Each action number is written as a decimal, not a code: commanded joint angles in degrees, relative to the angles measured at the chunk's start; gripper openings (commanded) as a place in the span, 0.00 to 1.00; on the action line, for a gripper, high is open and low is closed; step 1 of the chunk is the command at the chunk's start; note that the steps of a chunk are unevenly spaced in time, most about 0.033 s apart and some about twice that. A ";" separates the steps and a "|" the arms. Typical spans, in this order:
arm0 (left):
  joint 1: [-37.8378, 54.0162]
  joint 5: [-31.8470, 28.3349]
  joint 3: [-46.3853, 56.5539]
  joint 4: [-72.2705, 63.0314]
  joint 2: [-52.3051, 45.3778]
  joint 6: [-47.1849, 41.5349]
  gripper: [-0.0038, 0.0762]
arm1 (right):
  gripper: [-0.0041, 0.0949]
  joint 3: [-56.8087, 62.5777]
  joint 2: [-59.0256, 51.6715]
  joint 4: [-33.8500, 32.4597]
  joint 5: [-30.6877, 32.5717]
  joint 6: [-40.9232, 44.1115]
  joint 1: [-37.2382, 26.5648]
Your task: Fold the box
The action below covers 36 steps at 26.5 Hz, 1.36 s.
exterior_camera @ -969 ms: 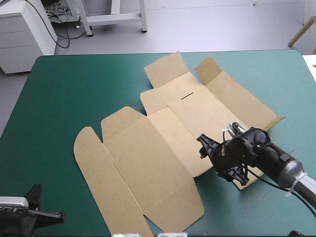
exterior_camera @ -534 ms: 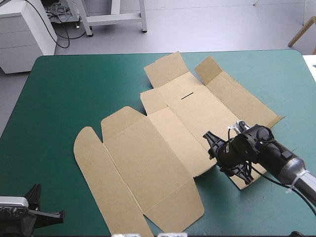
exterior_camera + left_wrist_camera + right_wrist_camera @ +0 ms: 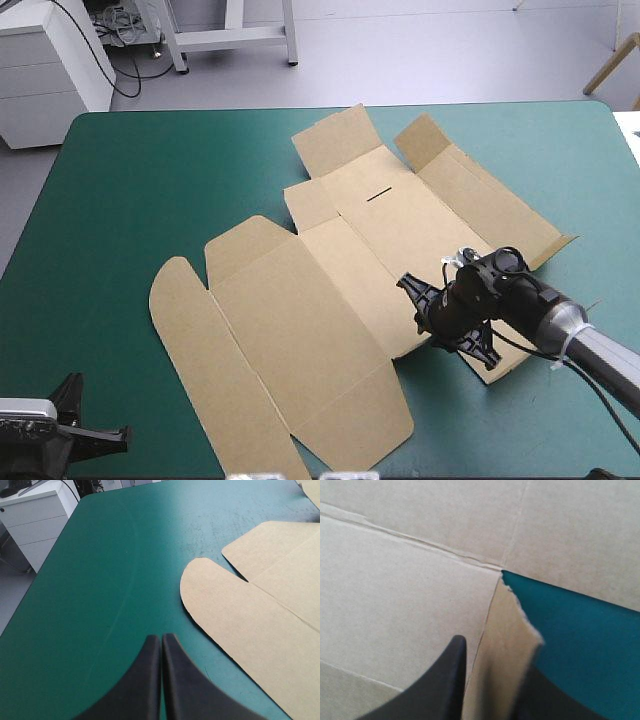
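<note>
Tearing of the flat brown board box (image 3: 300,320) is risked if its flap, between the closing fingers of the black right pincer (image 3: 445,322), is yanked; left pincer (image 3: 161,636) is pressed together.

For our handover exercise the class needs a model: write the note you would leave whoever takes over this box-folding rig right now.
Left gripper: shut, empty, above the teal-green cover beside the box, near its rounded flap.
Right gripper: closing on the box, around a small flap at its near right edge.
Box: spread flat, mid-table.
Done: no flap gripped yet; nothing tucked.
Left: raise and tuck the walls.
</note>
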 commanded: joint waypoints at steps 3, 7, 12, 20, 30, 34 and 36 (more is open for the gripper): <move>-0.20 -4.49 -1.20 0.17 -0.52 -0.52 0.04 | 0.02 -1.26 -1.24 -0.25 -2.76 -3.05 -0.42; -0.20 -4.49 -1.20 0.17 -0.52 -0.52 0.04 | 0.02 -1.26 -1.24 -2.33 -2.76 -4.44 -0.51; -0.20 -4.49 -1.20 0.17 -0.52 -0.52 0.04 | 0.02 -1.41 -1.24 -3.09 -4.13 -11.01 -3.10; -0.20 -4.49 -1.20 0.17 -0.52 -0.52 0.04 | 0.02 -7.22 1.59 -2.86 -5.61 -38.95 -15.06; -0.20 -4.49 -1.20 0.17 -0.52 0.09 0.04 | 0.02 -29.74 22.15 -2.48 5.15 -80.69 -21.96; -0.20 -4.49 -1.20 0.17 -0.52 0.11 0.04 | 0.02 -40.66 29.08 1.85 7.97 -89.04 -21.21; -0.20 -4.49 -1.20 0.17 -0.52 0.11 0.04 | 0.02 -45.78 31.79 3.69 9.51 -93.63 -20.24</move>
